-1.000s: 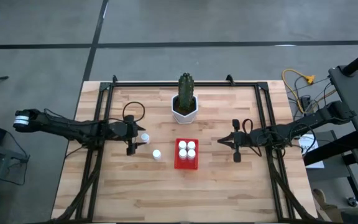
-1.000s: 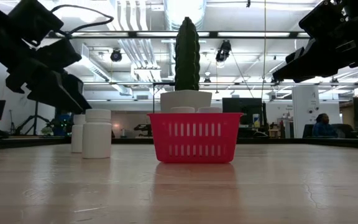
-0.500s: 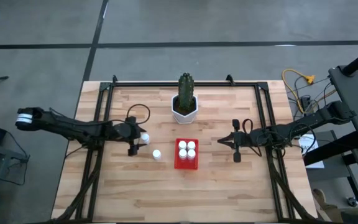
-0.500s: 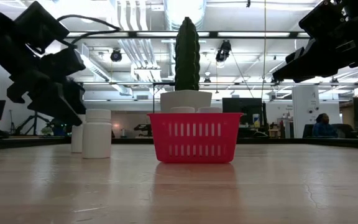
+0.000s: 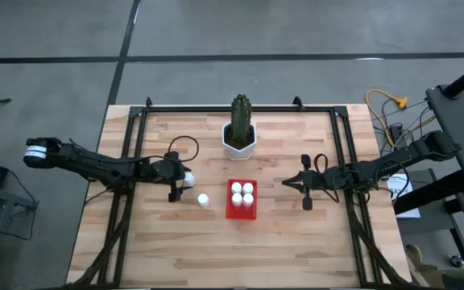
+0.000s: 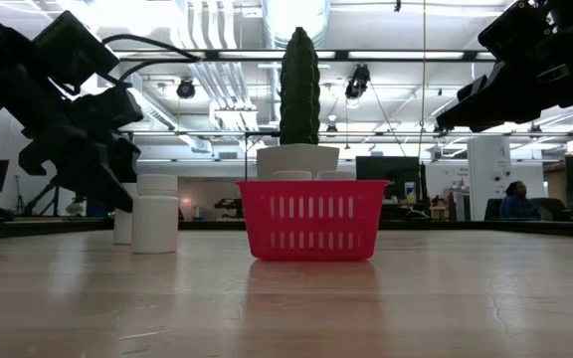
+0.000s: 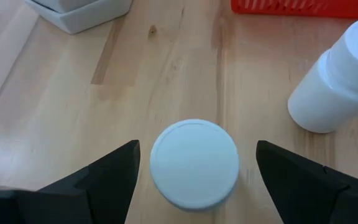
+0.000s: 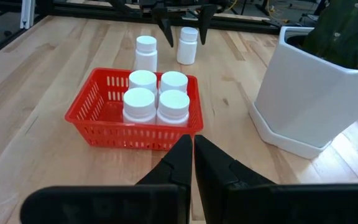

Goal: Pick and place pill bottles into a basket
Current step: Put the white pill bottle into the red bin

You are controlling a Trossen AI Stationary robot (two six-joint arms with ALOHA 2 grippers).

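While 4 pill bottles (image 8: 157, 93) are already sitting upright in the red basket (image 8: 101, 127), 2 more are standing on the counter (image 5: 167, 242) to the left of it. The left gripper (image 7: 194, 180) is hanging directly over the farther bottle (image 7: 194, 163), fingers (image 7: 114, 171) spread wide on either side of its cap, not touching it. The second loose bottle (image 7: 340, 78) is standing just beside it, closer to the basket. The right gripper (image 8: 192, 152) is waiting on the other side of the basket with its fingers pressed together, holding nothing, and pointing at the basket and the cactus pot (image 8: 309, 99).

Risks from here, as I'm reading it:
- The bottle under the left gripper is looking roughly centred, but a small offset on the way down is going to put 1 finger on the cap and tip it.
- The neighbouring bottle is close. The finger on that side is likely clipping it on descent or on the lift out, knocking it over or rolling it off.
- The basket is getting full. The 4 bottles are filling 1 end, so a drop there is landing on caps and bouncing out. Aiming for the bare end is the safer bet.
- The cactus pot is just behind the basket, so a wide swing is risking a bump.
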